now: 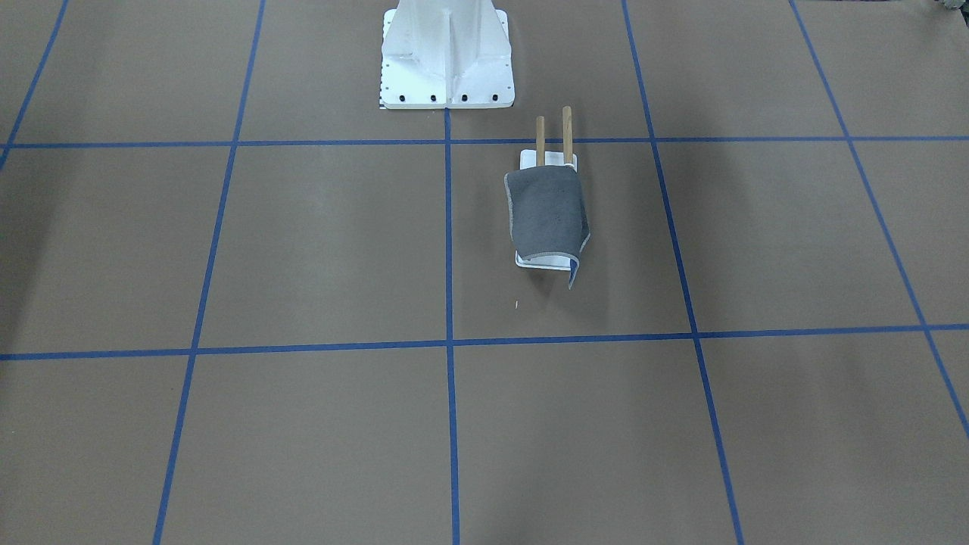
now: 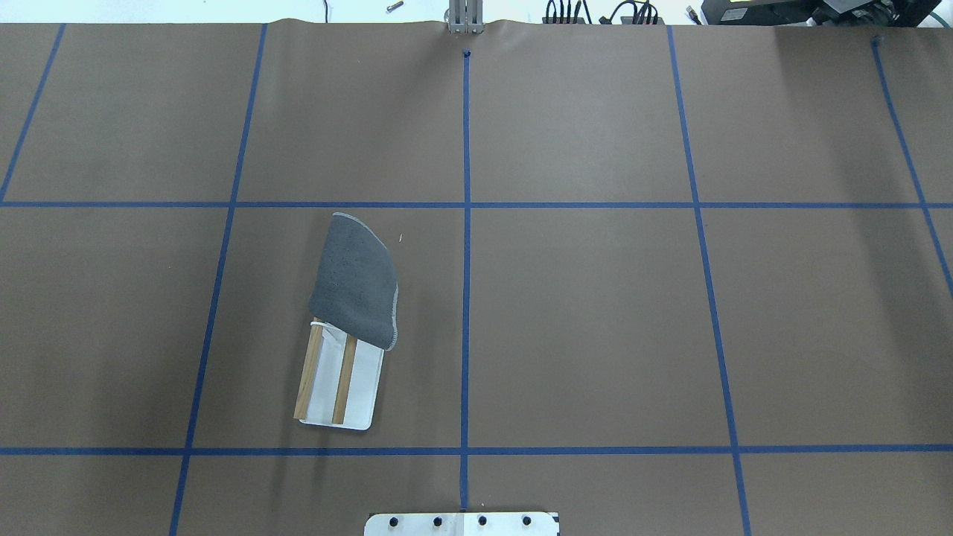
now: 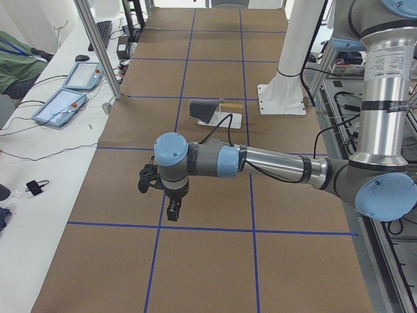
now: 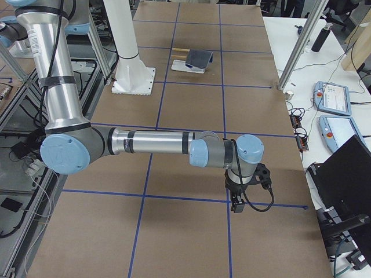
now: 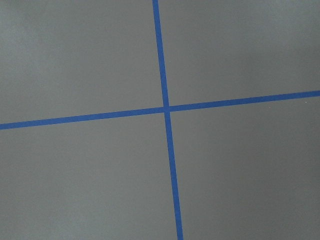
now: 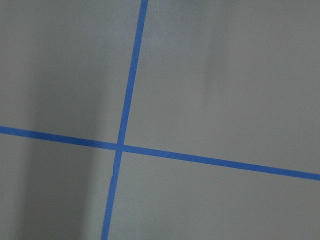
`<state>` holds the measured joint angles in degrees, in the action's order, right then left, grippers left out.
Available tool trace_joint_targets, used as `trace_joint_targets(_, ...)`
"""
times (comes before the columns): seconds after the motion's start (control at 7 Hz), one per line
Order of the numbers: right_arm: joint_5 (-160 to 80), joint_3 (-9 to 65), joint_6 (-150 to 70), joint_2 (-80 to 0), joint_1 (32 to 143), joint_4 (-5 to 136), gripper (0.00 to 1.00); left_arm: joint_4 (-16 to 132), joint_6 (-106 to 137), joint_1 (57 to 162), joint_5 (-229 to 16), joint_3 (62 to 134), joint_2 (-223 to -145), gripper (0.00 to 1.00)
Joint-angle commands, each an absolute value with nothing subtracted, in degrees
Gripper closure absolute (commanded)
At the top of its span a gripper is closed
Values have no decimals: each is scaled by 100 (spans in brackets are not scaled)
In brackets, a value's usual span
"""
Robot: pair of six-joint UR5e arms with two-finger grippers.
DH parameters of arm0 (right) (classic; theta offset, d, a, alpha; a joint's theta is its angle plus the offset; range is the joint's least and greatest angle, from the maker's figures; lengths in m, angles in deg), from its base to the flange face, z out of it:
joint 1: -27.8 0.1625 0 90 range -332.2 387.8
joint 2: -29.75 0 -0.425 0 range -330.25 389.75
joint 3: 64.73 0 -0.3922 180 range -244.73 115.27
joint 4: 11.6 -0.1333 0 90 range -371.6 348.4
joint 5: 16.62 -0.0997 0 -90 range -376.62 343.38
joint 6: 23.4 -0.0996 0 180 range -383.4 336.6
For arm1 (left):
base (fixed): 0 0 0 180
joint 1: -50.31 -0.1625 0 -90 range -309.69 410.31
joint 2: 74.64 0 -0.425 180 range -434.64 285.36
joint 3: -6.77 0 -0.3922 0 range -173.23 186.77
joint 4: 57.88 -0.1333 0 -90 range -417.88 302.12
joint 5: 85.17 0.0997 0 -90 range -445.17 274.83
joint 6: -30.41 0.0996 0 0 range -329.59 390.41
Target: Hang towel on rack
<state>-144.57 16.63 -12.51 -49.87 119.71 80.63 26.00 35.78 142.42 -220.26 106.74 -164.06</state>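
The small dark grey square towel point(image 1: 546, 212) hangs over one end of the white rack with two wooden bars point(image 2: 363, 387), so the task seems done. The left end effector point(image 3: 171, 210) and the right end effector point(image 4: 236, 204) are well apart from it; how open they are, I cannot tell.

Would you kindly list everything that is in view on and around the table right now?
towel: one, dark grey with pale edging, draped over the rack's end farthest from the robot, one corner hanging down.
rack: one, two wooden rails on a white base, in the table's left half.
table: one, covered in brown.
tape grid: blue lines across the table.
pedestal: one, white, at the robot's edge.
pendants: two, pale with screens, on the white side bench.
left gripper: one, black, over bare table, holding nothing; jaws unclear.
right gripper: one, black, over bare table, holding nothing; jaws unclear.
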Motion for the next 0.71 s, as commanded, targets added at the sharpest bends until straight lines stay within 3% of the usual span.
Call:
trace_joint_targets(0.0, -14511, 1657, -1311, -5067, 11973, 8034, 0, 2605, 3577, 14242, -22026, 10696, -16403, 1)
trace_joint_targets(0.57, -14511, 1693, -1312, -5173, 11973, 7990, 0, 2605, 3577, 14242, -22009, 10661, -16394, 1)
